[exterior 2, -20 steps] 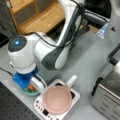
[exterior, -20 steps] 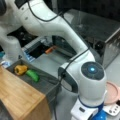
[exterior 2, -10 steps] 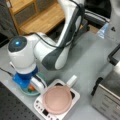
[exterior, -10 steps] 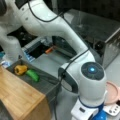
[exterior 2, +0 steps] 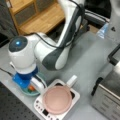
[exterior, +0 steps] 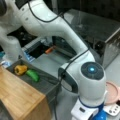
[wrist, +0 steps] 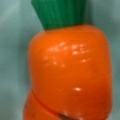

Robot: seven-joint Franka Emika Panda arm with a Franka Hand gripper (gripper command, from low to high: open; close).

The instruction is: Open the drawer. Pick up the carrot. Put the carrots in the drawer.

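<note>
The drawer is seen pulled out from under the wooden top of the cabinet at a front view's left, with a yellow item and a green vegetable lying side by side in its far end. The arm is folded over the grey table, and its wrist is brought down over a teal bowl at a front view's lower left, just beside the pink pan on the white induction cooker. The gripper is set low into that bowl; its blue mount is visible, but the fingers are hidden, so it cannot be told whether they are apart, together, or clamped on anything. The carrot is shown filling the wrist view, lying on the teal surface directly below the camera, and a small patch of orange is glimpsed in the bowl at the gripper's foot. Its long axis is run from the wrist view's top to its bottom, the green top toward the upper edge and the orange body toward the lower, tilted only slightly. The carrot is thus judged to lie straight under the tool and well apart from the drawer, which is placed across the table from the bowl. A second orange piece is seen near the dark toaster oven, away from the gripper.
</note>
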